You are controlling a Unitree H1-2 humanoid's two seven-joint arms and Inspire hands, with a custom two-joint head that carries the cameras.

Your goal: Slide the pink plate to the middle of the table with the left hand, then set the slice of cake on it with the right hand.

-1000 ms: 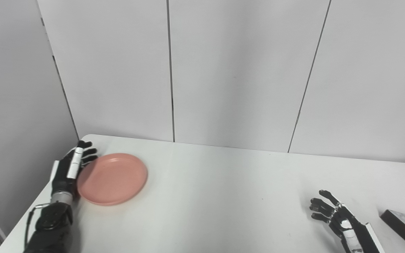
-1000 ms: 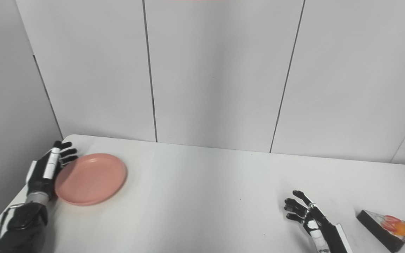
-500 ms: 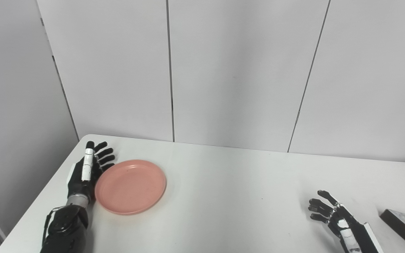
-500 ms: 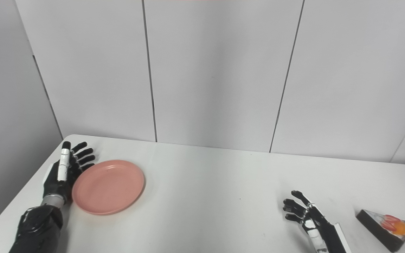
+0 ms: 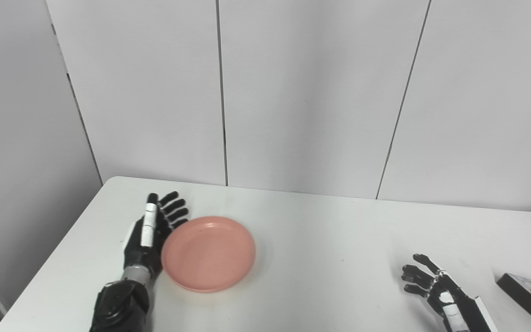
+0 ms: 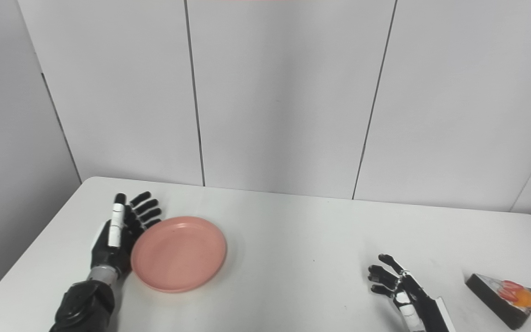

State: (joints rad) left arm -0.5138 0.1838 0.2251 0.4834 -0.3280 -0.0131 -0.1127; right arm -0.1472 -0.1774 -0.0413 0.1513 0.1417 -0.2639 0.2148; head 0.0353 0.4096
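Moved rightward since the earlier frames: left hand (image 5: 148, 235) and pink plate (image 5: 208, 253), now left of the table's middle; fingers (image 5: 173, 210) straight and spread, edge-on against the plate's left rim, grasping nothing; right hand (image 6: 397, 288) empty, fingers loosely curled apart; slice of cake (image 6: 500, 297) near right edge; white table (image 5: 330, 240).

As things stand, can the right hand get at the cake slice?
Probably yes: the right hand is open, the cake slice lies beside it, and only bare table is between them.
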